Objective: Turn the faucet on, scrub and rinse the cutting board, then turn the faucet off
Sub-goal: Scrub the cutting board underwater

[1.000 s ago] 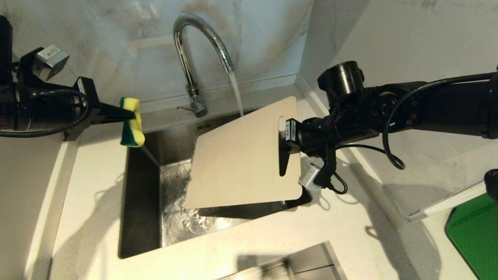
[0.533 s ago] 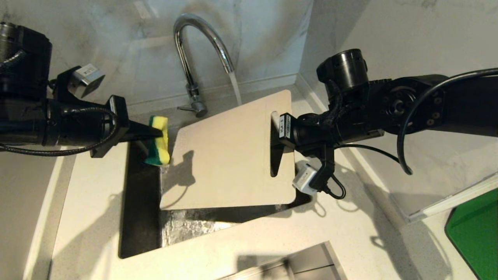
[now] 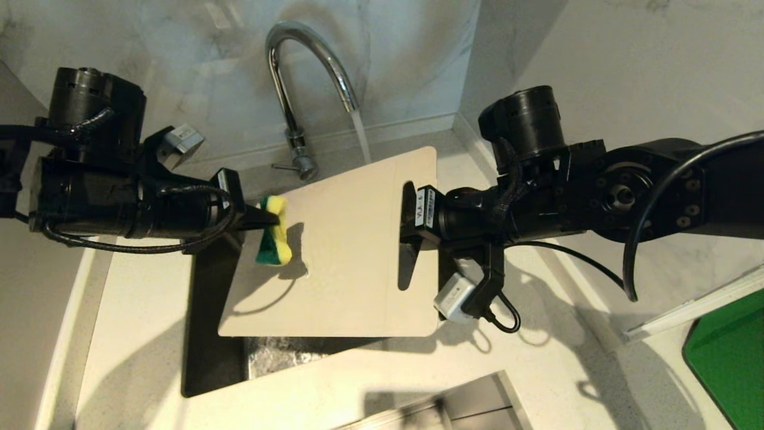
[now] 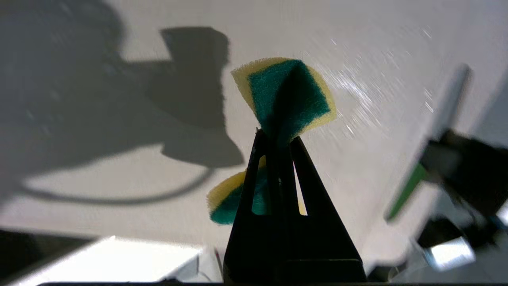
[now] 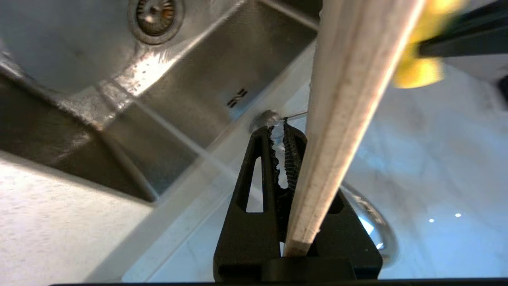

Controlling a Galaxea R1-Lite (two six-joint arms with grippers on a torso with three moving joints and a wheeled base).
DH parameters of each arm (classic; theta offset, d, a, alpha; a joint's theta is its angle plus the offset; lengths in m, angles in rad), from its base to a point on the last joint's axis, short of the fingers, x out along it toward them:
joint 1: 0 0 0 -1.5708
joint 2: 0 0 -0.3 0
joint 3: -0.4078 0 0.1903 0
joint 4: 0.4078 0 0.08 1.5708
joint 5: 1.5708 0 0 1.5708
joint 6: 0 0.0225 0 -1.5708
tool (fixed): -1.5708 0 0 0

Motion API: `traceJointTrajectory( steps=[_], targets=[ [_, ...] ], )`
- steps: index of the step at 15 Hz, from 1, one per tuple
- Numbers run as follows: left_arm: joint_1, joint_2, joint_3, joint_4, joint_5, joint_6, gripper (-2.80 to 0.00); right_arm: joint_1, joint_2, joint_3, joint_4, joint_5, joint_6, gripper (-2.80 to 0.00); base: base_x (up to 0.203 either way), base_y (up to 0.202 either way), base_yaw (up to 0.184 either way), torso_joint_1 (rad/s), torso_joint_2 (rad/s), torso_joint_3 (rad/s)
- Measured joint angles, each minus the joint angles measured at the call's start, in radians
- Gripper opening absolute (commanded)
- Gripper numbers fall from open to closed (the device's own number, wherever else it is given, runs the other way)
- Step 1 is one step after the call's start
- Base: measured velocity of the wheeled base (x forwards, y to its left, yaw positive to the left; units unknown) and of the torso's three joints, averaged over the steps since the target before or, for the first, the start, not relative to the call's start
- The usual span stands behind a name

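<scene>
Over the sink (image 3: 209, 334), my right gripper (image 3: 409, 239) is shut on the cream cutting board (image 3: 340, 269) at its slot handle and holds it nearly flat. In the right wrist view the board's edge (image 5: 349, 99) runs along the gripper (image 5: 282, 127). My left gripper (image 3: 268, 218) is shut on a yellow-green sponge (image 3: 273, 239), which is over the board's left part with its shadow right against it. The left wrist view shows the pinched sponge (image 4: 285, 99) in the gripper (image 4: 276, 133) above the board face (image 4: 357, 159). Water (image 3: 361, 137) runs from the chrome faucet (image 3: 298, 77) down to the board's far edge.
A bright green board (image 3: 728, 352) lies at the far right on the counter. Marble walls close in behind and to the right of the sink. A steel edge (image 3: 453, 406) shows at the near counter. The sink drain (image 5: 156, 12) sits below the board.
The right gripper has carried the board leftward and laid it flatter, mostly out from under the stream. The left gripper has brought the sponge rightward from beside the sink onto the board's left part.
</scene>
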Motion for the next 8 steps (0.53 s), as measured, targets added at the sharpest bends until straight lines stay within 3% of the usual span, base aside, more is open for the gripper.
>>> traceJointTrajectory(
  steps=[3, 8],
  targets=[
    [0.009, 0.017, 0.017, -0.072, 0.015, 0.022, -2.80, 0.009, -0.019, 0.004, 0.000, -0.014, 0.003, -2.80, 0.000, 0.000, 0.000, 0.000, 0.00, 0.000],
    [-0.023, 0.043, 0.011, -0.072, 0.005, 0.061, -2.80, 0.011, -0.028, 0.005, 0.000, -0.016, 0.004, -2.80, 0.000, 0.000, 0.000, 0.000, 0.00, 0.000]
  ],
)
